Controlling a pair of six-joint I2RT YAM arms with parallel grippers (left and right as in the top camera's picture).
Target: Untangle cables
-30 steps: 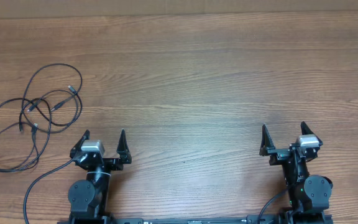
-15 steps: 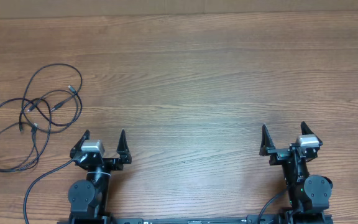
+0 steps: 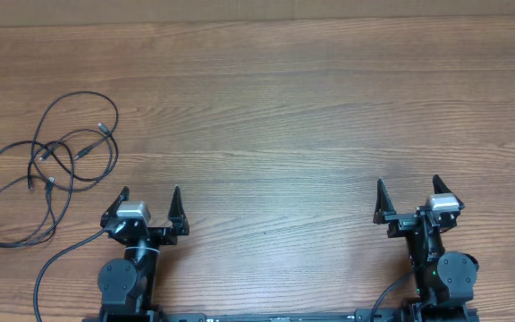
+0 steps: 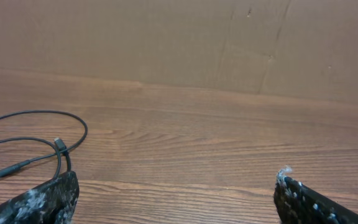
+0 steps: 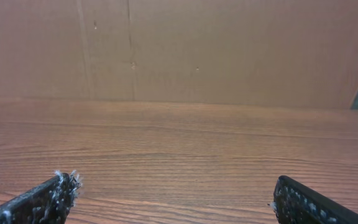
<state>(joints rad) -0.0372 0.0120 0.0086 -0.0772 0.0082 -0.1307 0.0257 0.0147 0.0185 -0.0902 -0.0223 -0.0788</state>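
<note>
**Cables lie loose, off to the left of the left gripper**

The cables [image 3: 39,152] rest flat on the wooden table [image 3: 284,107], forward of the left gripper [image 3: 150,191] and out to its left. They are near it but not touching it. From overhead they show as several thin black cords in loose loops that cross one another. The crossings are densest in the middle of the tangle, and small plug ends stick out here and there. One wide loop reaches farthest from the left gripper, and another long loop sags outward to its left.

In the left wrist view, a curve of the cables [image 4: 59,149] and two plug ends show just past the left finger. Nothing lies between the two fingers.

The left gripper [image 4: 174,177] is spread wide and holds nothing. The right gripper [image 3: 408,183] sits well apart to the right of the left gripper, level with it. It is also spread wide with nothing in it, and its wrist view shows only bare wood between the fingers [image 5: 173,180].

A thicker black cord [image 3: 61,259] curves away behind and to the left of the left gripper. A brown cardboard wall [image 4: 260,43] stands far ahead of it.
</note>
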